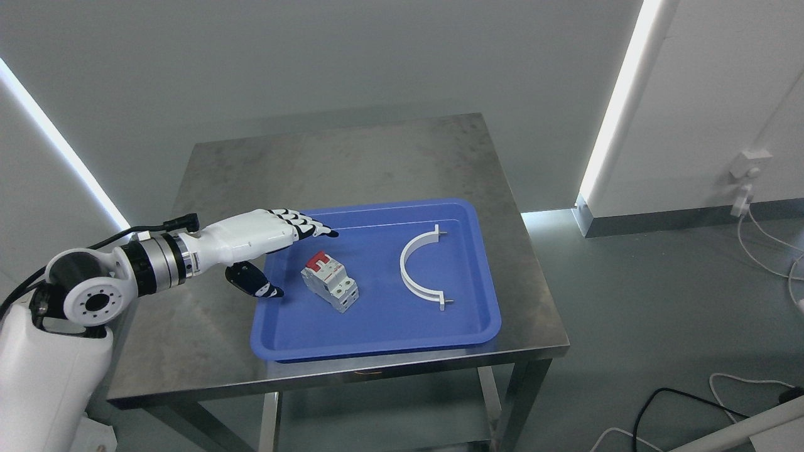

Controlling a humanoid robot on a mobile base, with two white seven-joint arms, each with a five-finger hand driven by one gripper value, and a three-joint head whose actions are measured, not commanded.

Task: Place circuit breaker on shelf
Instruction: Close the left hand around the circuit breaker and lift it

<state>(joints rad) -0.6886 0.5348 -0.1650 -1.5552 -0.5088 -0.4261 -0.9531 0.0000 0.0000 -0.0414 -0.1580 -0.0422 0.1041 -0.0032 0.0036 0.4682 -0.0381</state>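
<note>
A white circuit breaker (329, 281) with a red top lies on its back in the left half of a blue tray (377, 323). My left hand (300, 258), white with black fingertips, hovers over the tray's left rim, just left of the breaker. Its fingers (313, 227) are stretched out above the breaker and its thumb (257, 282) hangs below, so the hand is open and holds nothing. No shelf shows apart from a lower deck under the table.
The tray rests on a steel table (352, 157). A white curved pipe clamp (421, 269) lies in the tray's right half. A lower deck (389, 433) sits under the table. Cables (772, 245) trail on the floor at the right, below a wall socket (750, 164).
</note>
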